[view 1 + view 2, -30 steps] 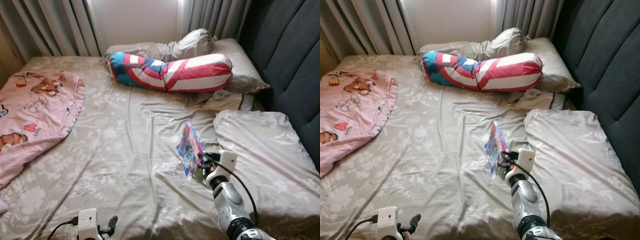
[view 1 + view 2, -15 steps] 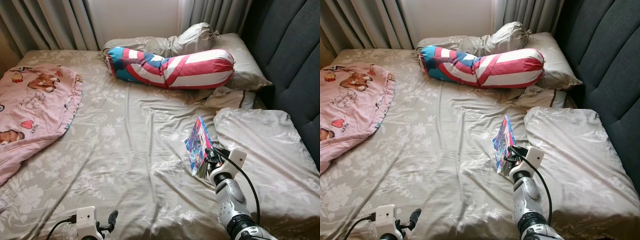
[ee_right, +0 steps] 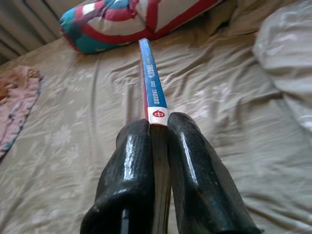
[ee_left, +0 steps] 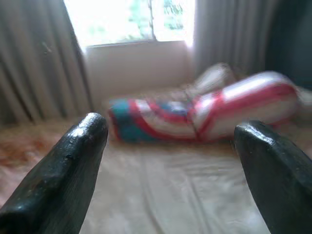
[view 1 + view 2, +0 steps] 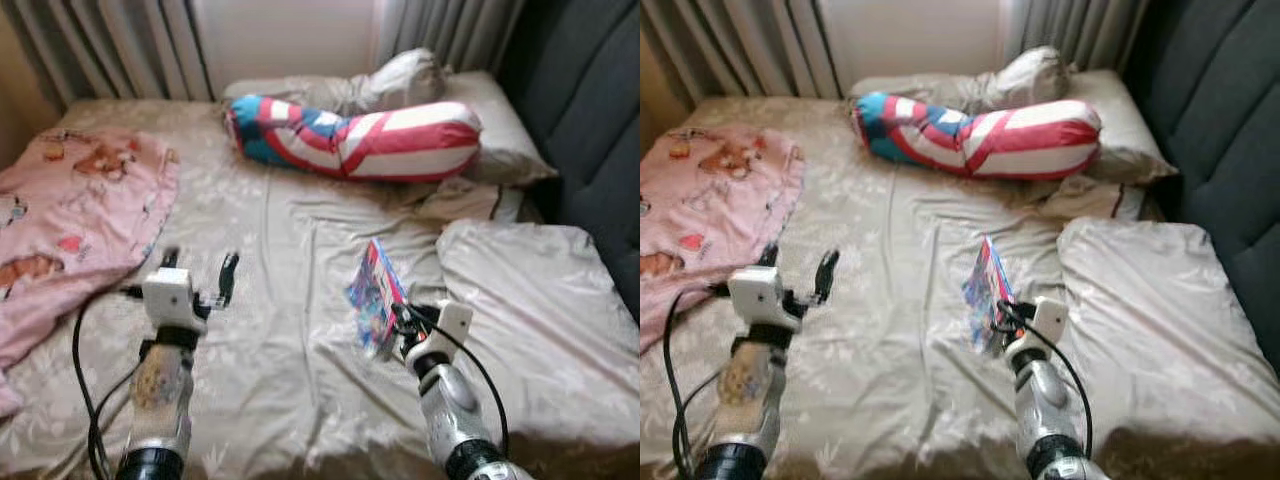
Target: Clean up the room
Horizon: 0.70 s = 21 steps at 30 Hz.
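Note:
A thin colourful book [image 5: 376,296] stands on its edge above the grey floral bed sheet [image 5: 270,260], held near its lower corner by my right gripper [image 5: 400,328]. In the right wrist view both black fingers [image 3: 134,180] pinch the covers of the book [image 3: 151,87] from either side. My left gripper [image 5: 198,272] is raised over the left middle of the bed, open, with nothing between its fingers [image 4: 73,161]. It points toward the red, white and blue bolster [image 5: 360,140] at the head of the bed.
A pink cartoon blanket [image 5: 70,215] lies at the left of the bed. Grey pillows [image 5: 530,300] sit at the right and behind the bolster. A dark padded headboard [image 5: 590,120] runs along the right side. Curtains [image 5: 120,40] hang behind the bed.
My left arm has risen from the bottom edge to above the bed, its gripper open. The right gripper still holds the book. The camera has shifted slightly.

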Available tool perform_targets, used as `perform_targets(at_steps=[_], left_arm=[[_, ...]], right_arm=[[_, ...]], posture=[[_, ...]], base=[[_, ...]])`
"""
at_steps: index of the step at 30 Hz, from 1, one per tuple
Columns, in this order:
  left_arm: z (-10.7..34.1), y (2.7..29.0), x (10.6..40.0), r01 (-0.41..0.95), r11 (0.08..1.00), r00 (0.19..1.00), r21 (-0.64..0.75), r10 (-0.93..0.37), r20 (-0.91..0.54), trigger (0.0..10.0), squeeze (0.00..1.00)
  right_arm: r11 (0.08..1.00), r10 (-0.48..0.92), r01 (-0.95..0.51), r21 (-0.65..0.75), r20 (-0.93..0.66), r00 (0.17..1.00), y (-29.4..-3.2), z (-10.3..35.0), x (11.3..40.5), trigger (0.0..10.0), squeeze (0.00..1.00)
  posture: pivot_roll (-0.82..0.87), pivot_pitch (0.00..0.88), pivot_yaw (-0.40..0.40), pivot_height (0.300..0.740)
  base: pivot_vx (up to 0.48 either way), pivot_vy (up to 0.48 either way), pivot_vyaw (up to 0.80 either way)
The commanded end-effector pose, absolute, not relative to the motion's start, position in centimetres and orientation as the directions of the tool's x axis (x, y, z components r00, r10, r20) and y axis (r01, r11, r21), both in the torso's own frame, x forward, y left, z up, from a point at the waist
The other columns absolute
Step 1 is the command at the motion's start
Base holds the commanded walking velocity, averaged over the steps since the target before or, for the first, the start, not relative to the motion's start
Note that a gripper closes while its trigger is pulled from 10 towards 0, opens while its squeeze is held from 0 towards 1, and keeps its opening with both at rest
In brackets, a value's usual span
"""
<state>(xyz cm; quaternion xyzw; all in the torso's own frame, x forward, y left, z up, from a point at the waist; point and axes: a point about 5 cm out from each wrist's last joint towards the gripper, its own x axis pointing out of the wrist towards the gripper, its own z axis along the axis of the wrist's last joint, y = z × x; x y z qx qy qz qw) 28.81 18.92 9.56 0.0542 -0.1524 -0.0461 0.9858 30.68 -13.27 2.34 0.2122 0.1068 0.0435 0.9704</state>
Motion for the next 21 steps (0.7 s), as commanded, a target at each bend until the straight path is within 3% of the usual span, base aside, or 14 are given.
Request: perform_targets(at_steps=[1,9,21], left_arm=[[7.4,19.1,27.7,0.085,0.990,0.973,0.110,-0.107,0.206,10.0,0.00],[7.0,19.5,26.1,0.058,0.993,0.986,0.103,-0.073,0.150,10.0,0.00],[7.5,19.4,26.5,0.043,0.994,0.989,0.099,-0.056,0.136,10.0,0.00]], right_arm=[[0.910,0.119,-0.045,0.412,-0.155,0.981,-13.6,3.0,31.1,10.0,0.00],[0.911,0.107,-0.038,0.412,-0.147,0.983,-14.0,3.3,31.3,10.0,0.00],[0.922,0.131,-0.046,0.384,-0.199,0.971,-13.5,2.9,31.3,10.0,0.00]], posture=[[-0.09,0.062,-0.039,0.740],[-0.09,0.078,-0.045,0.740],[-0.10,0.082,-0.045,0.735]], base=[[0.000,0.000,0.00],[0.000,0.000,0.00],[0.000,0.000,0.00]])
